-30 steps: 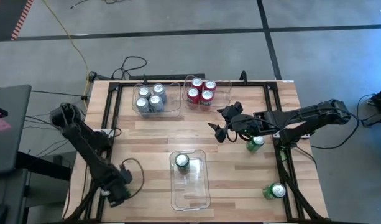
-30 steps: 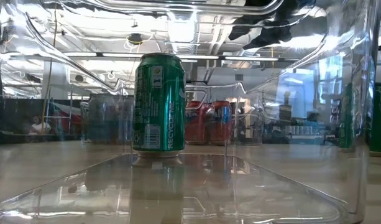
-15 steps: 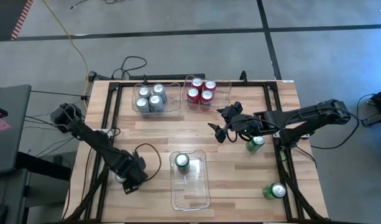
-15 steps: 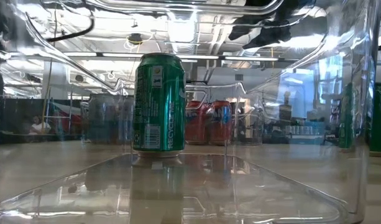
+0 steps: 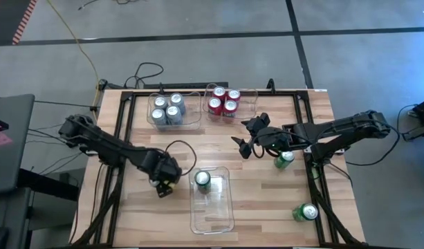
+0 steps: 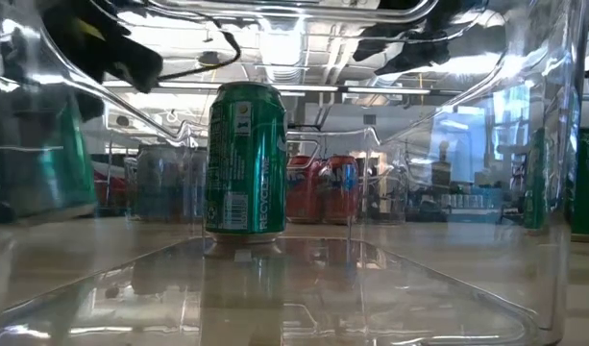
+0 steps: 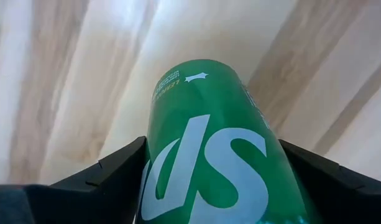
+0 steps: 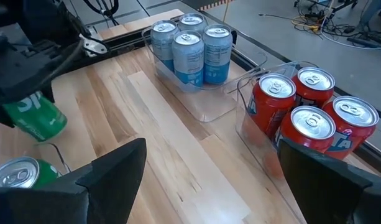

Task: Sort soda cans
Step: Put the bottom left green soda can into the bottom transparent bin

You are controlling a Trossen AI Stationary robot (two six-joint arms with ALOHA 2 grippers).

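Green can (image 7: 209, 149) clamped in your left hand (image 5: 163, 181) beside the clear bin (image 5: 222, 214); its wall could snag it. Right hand (image 5: 247, 138) waits apart.

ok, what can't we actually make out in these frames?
- Left gripper in the high view: its held green can is covered by the wrist.
- Left wrist view: that can's top is cut off by the bottom edge.
- Low view: the grey cans and red cans blur through the clear bin walls.
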